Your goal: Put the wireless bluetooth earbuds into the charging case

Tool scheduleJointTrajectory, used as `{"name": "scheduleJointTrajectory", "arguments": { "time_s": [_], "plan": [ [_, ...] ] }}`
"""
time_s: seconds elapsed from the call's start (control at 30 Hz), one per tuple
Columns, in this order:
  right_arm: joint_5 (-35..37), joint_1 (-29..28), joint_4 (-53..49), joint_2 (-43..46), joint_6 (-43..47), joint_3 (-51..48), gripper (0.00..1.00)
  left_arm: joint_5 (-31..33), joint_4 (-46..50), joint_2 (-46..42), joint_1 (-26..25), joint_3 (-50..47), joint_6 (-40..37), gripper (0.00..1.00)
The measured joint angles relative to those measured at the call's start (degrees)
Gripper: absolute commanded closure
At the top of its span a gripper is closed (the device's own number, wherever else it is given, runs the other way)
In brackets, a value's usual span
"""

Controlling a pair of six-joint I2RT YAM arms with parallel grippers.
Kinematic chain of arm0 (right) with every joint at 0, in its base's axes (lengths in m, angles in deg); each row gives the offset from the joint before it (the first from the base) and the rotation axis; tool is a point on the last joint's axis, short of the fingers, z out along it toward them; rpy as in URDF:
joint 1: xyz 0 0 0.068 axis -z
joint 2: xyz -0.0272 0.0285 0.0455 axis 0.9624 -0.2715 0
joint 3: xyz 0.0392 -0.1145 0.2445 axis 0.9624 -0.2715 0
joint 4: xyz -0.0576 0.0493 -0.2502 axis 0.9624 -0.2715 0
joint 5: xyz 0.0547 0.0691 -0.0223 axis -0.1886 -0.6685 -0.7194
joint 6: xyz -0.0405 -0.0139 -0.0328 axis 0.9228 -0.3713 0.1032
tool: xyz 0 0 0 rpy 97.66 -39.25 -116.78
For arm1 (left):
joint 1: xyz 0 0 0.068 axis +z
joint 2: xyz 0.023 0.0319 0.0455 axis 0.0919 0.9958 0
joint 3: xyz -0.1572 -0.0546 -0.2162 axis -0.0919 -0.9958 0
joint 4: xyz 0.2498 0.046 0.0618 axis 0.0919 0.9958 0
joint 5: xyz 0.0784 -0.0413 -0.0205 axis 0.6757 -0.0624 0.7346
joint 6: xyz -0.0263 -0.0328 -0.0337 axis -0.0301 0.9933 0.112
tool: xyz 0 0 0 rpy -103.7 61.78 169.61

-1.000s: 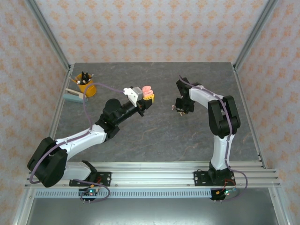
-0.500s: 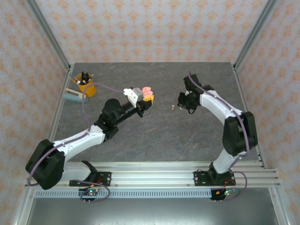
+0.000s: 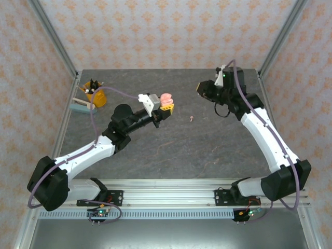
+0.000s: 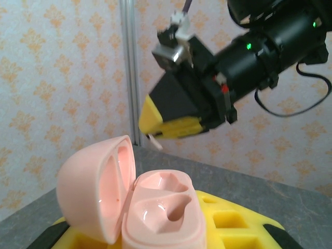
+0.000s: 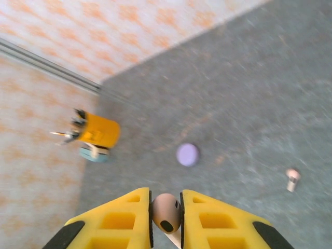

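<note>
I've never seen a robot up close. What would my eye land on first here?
Most likely the open pink charging case, held above the middle of the table by the left tool. Facing it from the right, the right tool pinches a salmon-pink earbud between yellow fingers. A second pink earbud lies loose on the grey table between the arms.

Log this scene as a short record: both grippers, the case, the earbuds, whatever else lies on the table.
left gripper: shut on pink charging case
pink charging case: lid open, both sockets empty
right gripper: shut on held earbud, salmon-pink, off the table
loose earbud: salmon-pink, lying on the table
purple case: round, on the table
orange cup: far-left corner of table, items sticking out
</note>
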Motion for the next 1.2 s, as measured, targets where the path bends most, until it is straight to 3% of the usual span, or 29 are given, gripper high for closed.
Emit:
{"name": "scheduleJointTrajectory", "arguments": {
  "time_s": [0.33, 0.53, 1.2],
  "plan": [
    [-9.60, -0.15, 12.96, 2.45, -6.16, 1.60, 0.81, -3.04, 1.36, 1.11, 0.00, 4.46, -1.05, 1.00],
    [-13.73, -1.03, 23.82, 4.52, -9.49, -3.26, 0.81, -3.02, 0.72, 3.45, 0.00, 5.57, -0.81, 1.00],
    [-15.82, -6.78, 37.31, 4.92, -17.70, -11.50, 0.81, 1.33, -2.75, 7.43, 0.00, 8.31, 0.24, 1.00]
  ]
}}
